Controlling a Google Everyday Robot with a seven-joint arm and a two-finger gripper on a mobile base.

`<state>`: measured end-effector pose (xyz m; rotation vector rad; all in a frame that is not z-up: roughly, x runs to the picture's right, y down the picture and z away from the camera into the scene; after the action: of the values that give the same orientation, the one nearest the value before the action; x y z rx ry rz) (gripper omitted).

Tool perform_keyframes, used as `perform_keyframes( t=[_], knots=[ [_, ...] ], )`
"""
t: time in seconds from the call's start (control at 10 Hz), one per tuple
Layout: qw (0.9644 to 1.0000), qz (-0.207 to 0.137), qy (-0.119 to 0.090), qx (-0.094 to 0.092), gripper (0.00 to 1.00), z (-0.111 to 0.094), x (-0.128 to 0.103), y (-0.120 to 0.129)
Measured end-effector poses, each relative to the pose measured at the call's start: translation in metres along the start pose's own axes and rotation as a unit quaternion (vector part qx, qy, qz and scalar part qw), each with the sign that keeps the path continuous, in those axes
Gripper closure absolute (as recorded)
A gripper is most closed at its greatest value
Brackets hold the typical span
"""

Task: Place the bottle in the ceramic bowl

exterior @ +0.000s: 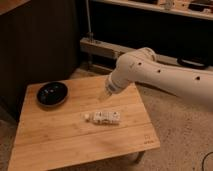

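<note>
Camera view: gripper [104,95] held high above bottle [103,117], fingers spread, prob. for pickup; bottle laid flat on tabletop [75,141], ceramic bowl [61,101] well apart, unfilled.

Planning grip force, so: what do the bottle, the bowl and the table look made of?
Bottle: likely plastic, whitish, matte, with a speckled label. Bowl: glossy black, probably glazed ceramic, given its sheen. Table: pale wood, maybe bamboo, showing plank lines. The hand hangs open high above the bottle.
</note>
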<state>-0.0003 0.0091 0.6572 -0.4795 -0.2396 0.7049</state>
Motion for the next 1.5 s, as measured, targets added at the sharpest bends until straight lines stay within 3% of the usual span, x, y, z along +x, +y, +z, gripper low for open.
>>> perform_keyframes(
  t=[0.2,0.4,0.5,0.6,0.8,1.0,1.2,1.5],
  knots=[
    [0.9993,0.017,0.013,0.031,0.35,0.006,-0.001,-0.003],
    [0.9985,0.023,0.017,0.046,0.35,0.008,-0.001,-0.006],
    [0.9987,0.022,0.014,0.044,0.35,0.007,-0.003,-0.005],
    [0.9991,0.019,0.006,0.037,0.35,0.005,-0.004,-0.002],
    [0.999,-0.021,-0.038,0.003,0.35,-0.004,-0.011,0.016],
    [0.9955,-0.066,-0.063,-0.023,0.35,0.0,-0.006,0.04],
    [0.9916,-0.114,-0.053,-0.029,0.35,0.023,0.01,0.049],
    [0.9812,-0.192,0.01,-0.013,0.35,0.064,0.038,0.053]
  ],
)
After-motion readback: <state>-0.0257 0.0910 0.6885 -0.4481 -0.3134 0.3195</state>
